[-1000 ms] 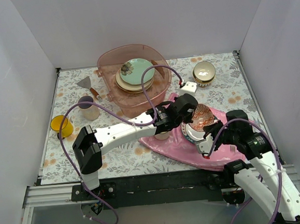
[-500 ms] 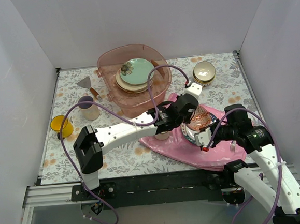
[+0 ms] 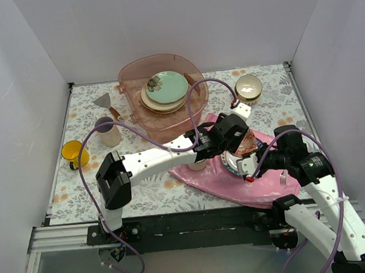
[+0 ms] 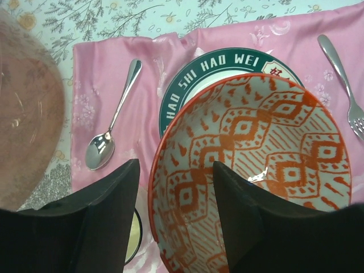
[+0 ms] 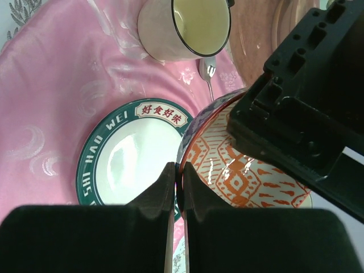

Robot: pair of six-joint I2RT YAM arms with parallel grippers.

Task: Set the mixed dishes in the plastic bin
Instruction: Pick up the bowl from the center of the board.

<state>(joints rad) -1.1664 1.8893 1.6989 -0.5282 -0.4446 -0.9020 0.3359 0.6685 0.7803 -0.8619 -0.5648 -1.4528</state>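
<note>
Left wrist view: the left gripper (image 4: 176, 170) stands spread astride the rim of the red-patterned bowl (image 4: 256, 170), over the lettered plate (image 4: 216, 61). Opposite, the right gripper (image 5: 177, 173) pinches that rim. From above, the arms hide most of the bowl, well short of the bin (image 3: 133, 77).

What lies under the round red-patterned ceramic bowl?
A round dark-green-rimmed plate with lettering lies below it, on a pink cloth. The red-patterned bowl covers much of the plate, so whether they touch cannot be seen.
</note>
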